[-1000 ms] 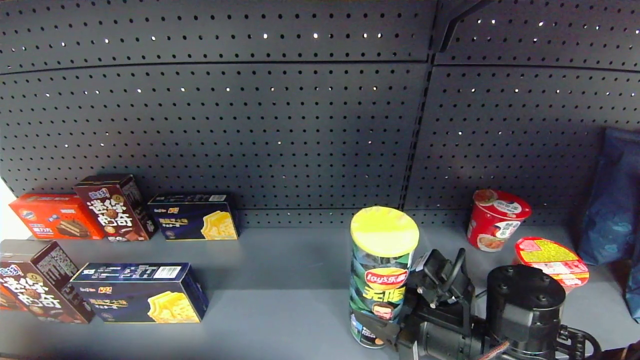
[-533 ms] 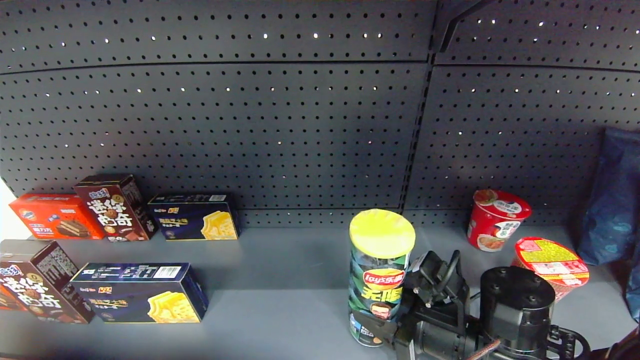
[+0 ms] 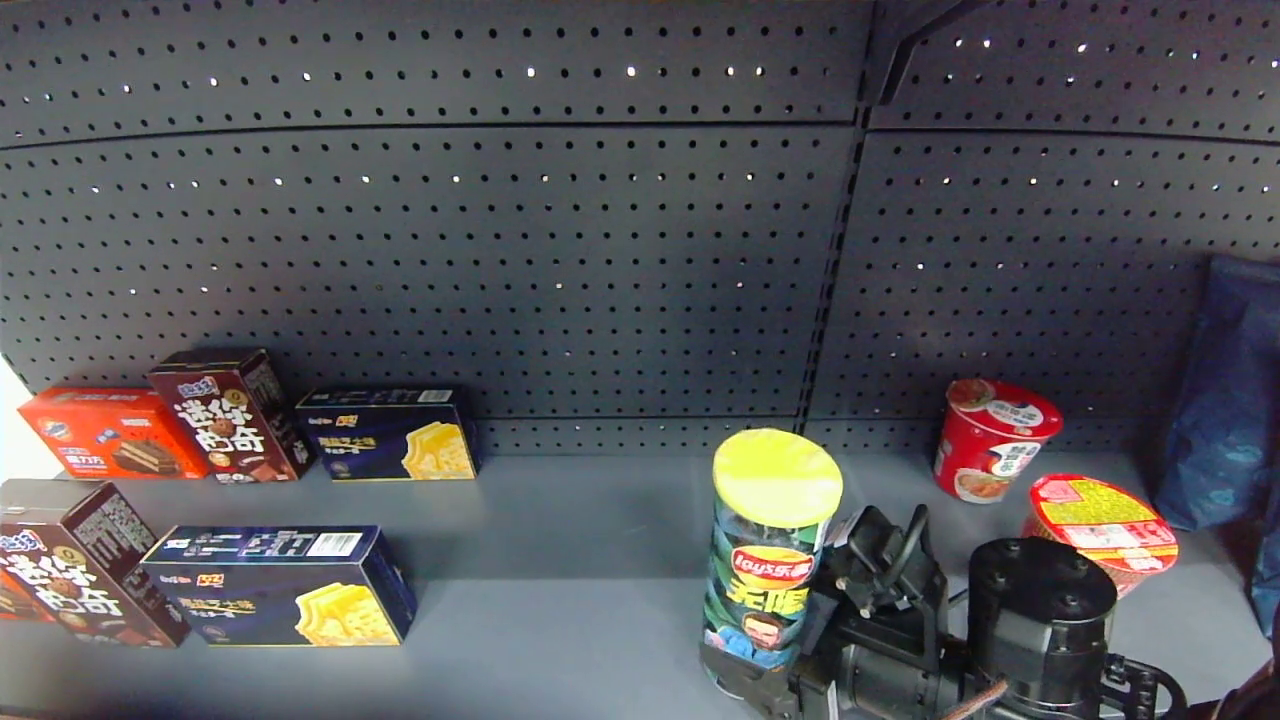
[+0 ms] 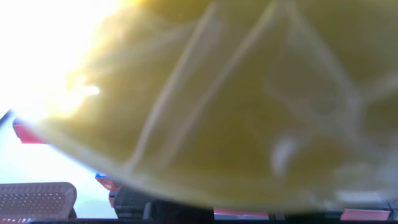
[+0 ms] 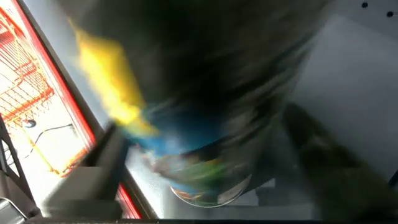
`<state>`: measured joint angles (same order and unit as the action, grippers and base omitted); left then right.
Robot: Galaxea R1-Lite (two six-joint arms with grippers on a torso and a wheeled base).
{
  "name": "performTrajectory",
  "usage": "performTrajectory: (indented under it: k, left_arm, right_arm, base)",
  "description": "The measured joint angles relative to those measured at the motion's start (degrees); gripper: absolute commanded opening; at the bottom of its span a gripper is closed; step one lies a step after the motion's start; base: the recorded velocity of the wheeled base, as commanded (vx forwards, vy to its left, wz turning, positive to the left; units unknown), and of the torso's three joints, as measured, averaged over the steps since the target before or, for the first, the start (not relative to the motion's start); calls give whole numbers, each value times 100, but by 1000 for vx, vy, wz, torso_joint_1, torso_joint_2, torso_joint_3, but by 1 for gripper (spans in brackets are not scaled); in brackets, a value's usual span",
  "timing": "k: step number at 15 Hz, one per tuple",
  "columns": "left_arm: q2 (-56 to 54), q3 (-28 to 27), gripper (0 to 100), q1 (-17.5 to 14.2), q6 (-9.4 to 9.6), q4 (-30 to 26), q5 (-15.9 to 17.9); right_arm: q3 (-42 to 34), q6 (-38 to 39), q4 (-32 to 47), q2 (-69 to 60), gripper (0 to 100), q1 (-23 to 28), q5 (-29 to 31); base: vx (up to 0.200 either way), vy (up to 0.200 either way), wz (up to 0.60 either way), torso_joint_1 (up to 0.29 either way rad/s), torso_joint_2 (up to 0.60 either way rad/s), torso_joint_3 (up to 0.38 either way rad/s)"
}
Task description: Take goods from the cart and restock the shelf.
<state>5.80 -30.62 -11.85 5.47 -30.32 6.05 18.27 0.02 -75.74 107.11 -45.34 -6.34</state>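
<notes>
The chips can point(image 3: 772, 560) stands upright at lower centre-right of the frame, over the shelf's point(image 3: 560, 610) front. The right pincer point(image 3: 762, 668) is opening around its base. This looks like the placing step: next, draw the pincer back.

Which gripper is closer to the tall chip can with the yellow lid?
Right. The right gripper is letting go of the yellow-lidded chip can low down; the left gripper is elsewhere, against yellowish translucent wrapping.

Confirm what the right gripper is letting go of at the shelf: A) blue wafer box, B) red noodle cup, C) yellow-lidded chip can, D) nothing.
C: the right gripper is letting go of the lower body of the upright yellow-lidded chip can.
</notes>
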Motion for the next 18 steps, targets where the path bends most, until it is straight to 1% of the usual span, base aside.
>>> performTrajectory:
  k: [4,9,12,15,18]
  left_arm:
    - [0,4,0,0,0,5,0]
    - [0,0,0,0,-1,11,9]
    - [0,11,0,0,-1,10,11]
    - [0,33,0,0,-1,10,16]
    - [0,37,0,0,-1,10,16]
  right_arm:
    - [-260,-2,-122,-18,100,5,10]
    - [-640,-10,-569,-105,100,143,16]
    - [-861,-10,-599,-234,100,273,13]
    - [-907,-10,-599,-293,100,427,2]
    - [-918,-10,-599,-315,100,452,2]
  base:
    - [0,0,0,0,0,0]
    - [0,0,0,0,0,0]
    - [0,0,0,0,0,0]
    - [0,0,0,0,0,0]
    - [0,0,0,0,0,0]
